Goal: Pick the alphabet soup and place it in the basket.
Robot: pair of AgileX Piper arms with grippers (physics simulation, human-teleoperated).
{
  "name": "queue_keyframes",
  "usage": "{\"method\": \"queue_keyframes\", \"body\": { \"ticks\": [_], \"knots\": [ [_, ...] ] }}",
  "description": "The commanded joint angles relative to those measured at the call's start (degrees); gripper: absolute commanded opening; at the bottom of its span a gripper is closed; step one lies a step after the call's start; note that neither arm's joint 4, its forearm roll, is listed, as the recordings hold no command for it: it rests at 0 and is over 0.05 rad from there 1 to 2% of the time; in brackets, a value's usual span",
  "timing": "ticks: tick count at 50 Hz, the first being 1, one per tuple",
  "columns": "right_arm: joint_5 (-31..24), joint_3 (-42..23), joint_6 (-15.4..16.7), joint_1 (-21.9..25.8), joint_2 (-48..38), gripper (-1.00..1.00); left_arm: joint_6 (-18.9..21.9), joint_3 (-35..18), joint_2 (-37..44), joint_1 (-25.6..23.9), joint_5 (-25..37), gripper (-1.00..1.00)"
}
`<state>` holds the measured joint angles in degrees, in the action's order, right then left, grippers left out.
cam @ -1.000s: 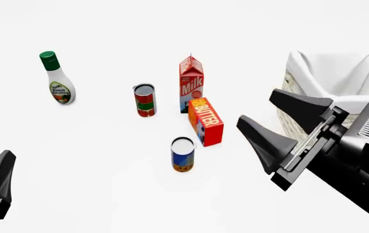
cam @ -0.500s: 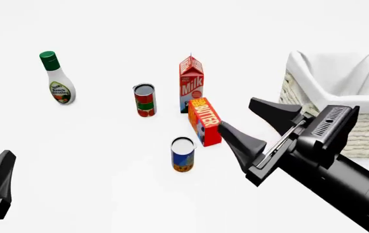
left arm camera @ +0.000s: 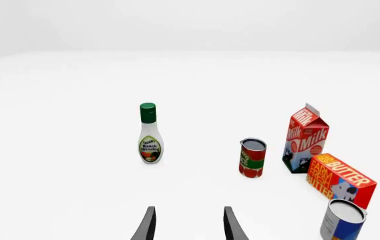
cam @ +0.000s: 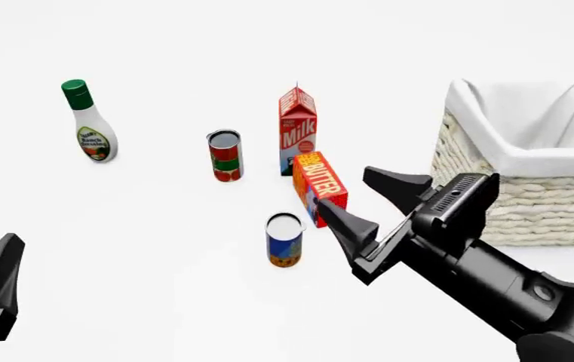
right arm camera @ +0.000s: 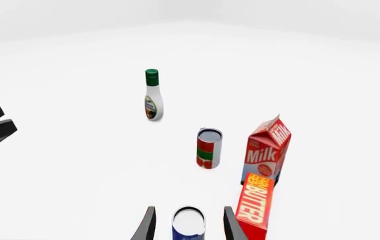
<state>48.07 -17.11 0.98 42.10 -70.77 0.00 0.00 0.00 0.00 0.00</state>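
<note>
The alphabet soup is a small upright can with a blue label, an orange-yellow band at its foot and a pale top, standing near the front of the white table, just left of the butter box. The basket, cream wicker with white cloth over its rim, sits well apart at far right.

The right gripper hangs with its fingers spread, just right of the can and not touching it. The right wrist view shows the can's top between the two fingertips, which the front view does not make plain.

The left gripper shows parted fingers only in its own wrist view; from the front just a dark corner is visible at lower left.

Readable writing: "Milk" on the red carton, "BUTTER" on the box, probably "Ranch Dressing" on the green-capped bottle. A red-and-green can stands between bottle and carton.
</note>
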Motion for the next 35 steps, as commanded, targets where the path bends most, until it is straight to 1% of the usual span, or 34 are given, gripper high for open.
{"method": "queue_keyframes", "body": {
  "ticks": [1, 4, 15, 35],
  "knots": [
    [4.4, -0.2, -0.9, -0.4, -6.4, 1.00, 0.0, 0.0, 0.0, 0.0, 0.0, 1.00],
    [5.9, -0.3, -1.1, -0.6, -8.7, 1.00, 0.0, 0.0, 0.0, 0.0, 0.0, 1.00],
    [8.8, -1.1, -1.9, -0.8, -13.5, 1.00, 0.0, 0.0, 0.0, 0.0, 0.0, 1.00],
    [12.1, -3.8, -3.0, -1.2, -21.6, 1.00, 0.0, 0.0, 0.0, 0.0, 0.0, 1.00]
  ]
}}
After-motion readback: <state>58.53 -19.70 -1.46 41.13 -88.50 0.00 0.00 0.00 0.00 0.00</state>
